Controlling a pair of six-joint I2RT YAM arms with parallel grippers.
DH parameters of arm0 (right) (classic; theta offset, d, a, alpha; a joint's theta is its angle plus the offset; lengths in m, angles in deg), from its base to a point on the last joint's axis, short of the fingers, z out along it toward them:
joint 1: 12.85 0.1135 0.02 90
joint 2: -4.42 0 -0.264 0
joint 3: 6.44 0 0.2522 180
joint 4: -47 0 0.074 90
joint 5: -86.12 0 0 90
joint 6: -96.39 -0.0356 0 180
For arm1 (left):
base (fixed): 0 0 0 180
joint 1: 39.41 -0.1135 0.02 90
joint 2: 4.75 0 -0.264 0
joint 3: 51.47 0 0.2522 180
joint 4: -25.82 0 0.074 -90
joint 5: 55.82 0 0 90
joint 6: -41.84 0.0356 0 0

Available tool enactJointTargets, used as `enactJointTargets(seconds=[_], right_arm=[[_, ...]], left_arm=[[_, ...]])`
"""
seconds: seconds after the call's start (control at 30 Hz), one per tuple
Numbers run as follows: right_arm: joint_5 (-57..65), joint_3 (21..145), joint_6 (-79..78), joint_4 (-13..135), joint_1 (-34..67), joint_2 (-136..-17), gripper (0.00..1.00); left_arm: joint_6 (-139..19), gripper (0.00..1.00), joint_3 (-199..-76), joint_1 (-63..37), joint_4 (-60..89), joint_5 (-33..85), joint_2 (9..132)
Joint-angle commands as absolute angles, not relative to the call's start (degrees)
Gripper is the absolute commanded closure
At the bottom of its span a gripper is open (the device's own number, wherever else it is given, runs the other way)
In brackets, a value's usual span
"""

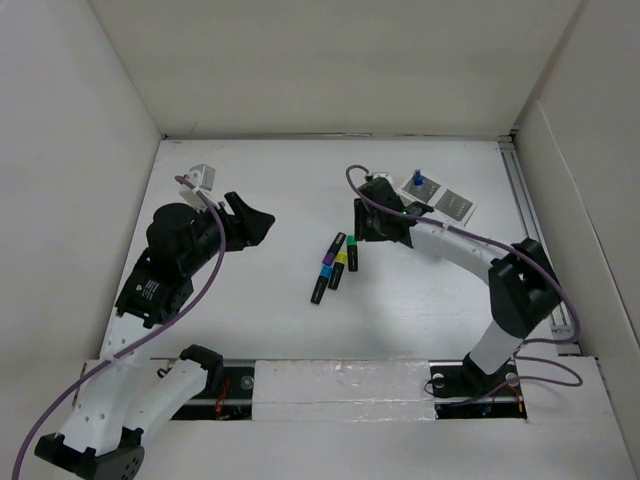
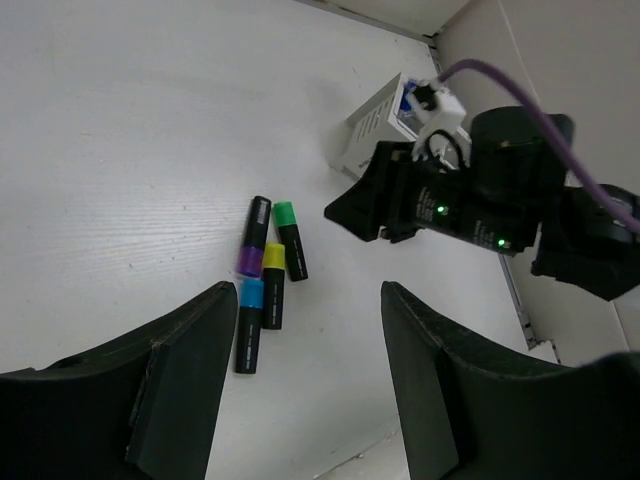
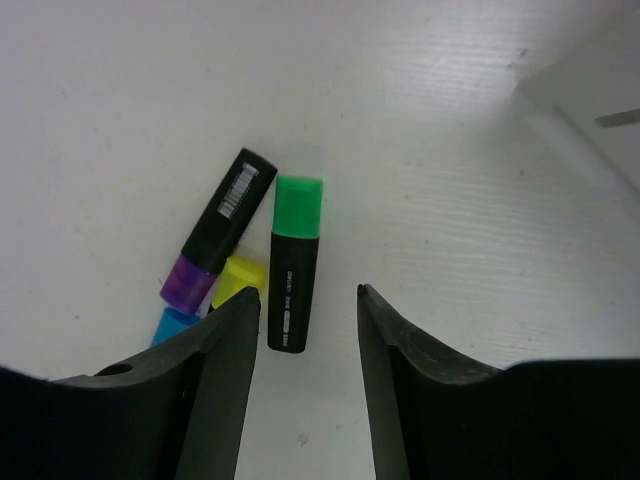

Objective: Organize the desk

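Note:
Four black highlighters lie bunched mid-desk (image 1: 250, 320): the green-capped one (image 1: 353, 252) (image 3: 293, 265), a purple one (image 1: 330, 250) (image 3: 215, 230), a yellow one (image 1: 339, 268) (image 3: 238, 277) and a blue one (image 1: 320, 284) (image 2: 249, 325). My right gripper (image 1: 363, 228) (image 3: 308, 310) is open and empty, just above the green highlighter's body end, with that highlighter lying near its left finger. My left gripper (image 1: 262, 224) (image 2: 308, 300) is open and empty, hovering left of the highlighters and pointing toward them.
A white ribbed pen holder (image 1: 418, 186) (image 2: 378, 118) with a blue item in it stands at the back right behind the right gripper. A small white camera (image 1: 203, 177) sits on my left arm. White wall panels enclose the desk.

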State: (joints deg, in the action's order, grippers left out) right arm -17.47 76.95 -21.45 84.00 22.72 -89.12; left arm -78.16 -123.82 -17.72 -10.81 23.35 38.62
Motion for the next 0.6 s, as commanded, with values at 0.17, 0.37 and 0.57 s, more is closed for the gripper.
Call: enactJointTargets(seconds=[0.17, 0.37, 0.57], right_arm=[[-14.08, 82.38, -21.38, 85.02, 25.12, -98.23, 0.49], [-14.95, 85.72, -21.65, 86.86, 24.59, -105.35, 0.49], [-15.13, 89.22, -21.3, 87.73, 23.54, -109.48, 0.48]], left_arm=[[-77.51, 0.44, -123.15, -17.53, -7.8, 22.13, 37.7], [-78.04, 0.44, -122.18, -17.53, -8.16, 21.88, 36.65], [-78.12, 0.44, -121.84, -17.53, -8.95, 23.54, 35.24]])
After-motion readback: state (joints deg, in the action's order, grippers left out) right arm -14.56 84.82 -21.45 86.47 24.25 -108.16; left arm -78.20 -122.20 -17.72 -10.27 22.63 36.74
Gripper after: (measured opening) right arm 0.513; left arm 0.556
